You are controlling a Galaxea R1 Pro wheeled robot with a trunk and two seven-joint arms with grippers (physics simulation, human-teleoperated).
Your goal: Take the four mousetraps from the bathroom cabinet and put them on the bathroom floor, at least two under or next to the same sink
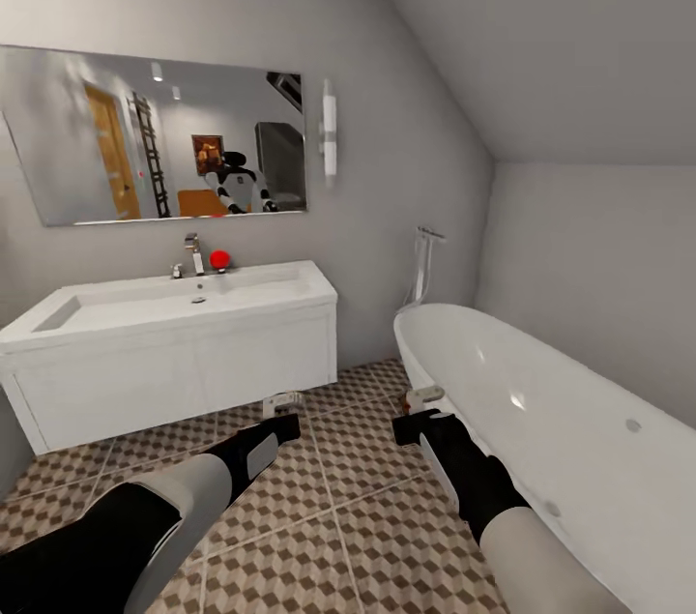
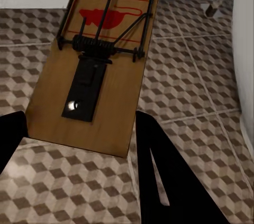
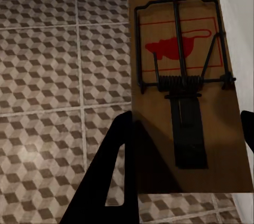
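Each of my grippers holds a mousetrap above the bathroom floor (image 1: 358, 508). My left gripper (image 1: 281, 423) is shut on one mousetrap (image 1: 282, 398), a brown wooden board with a black spring bar and a red mouse print (image 2: 100, 60), pinched between the black fingers (image 2: 164, 176). It hangs just in front of the white sink (image 1: 174, 309). My right gripper (image 1: 418, 423) is shut on a second mousetrap (image 1: 425, 394), seen close up in the right wrist view (image 3: 182, 86) beside the bathtub wall. The cabinet is in view.
A white vanity (image 1: 184, 372) under the sink stands against the left wall below a wide mirror (image 1: 164, 135). A white bathtub (image 1: 551, 411) runs along the right. A tiled strip of floor lies between them. A red ball (image 1: 220, 258) sits by the tap.
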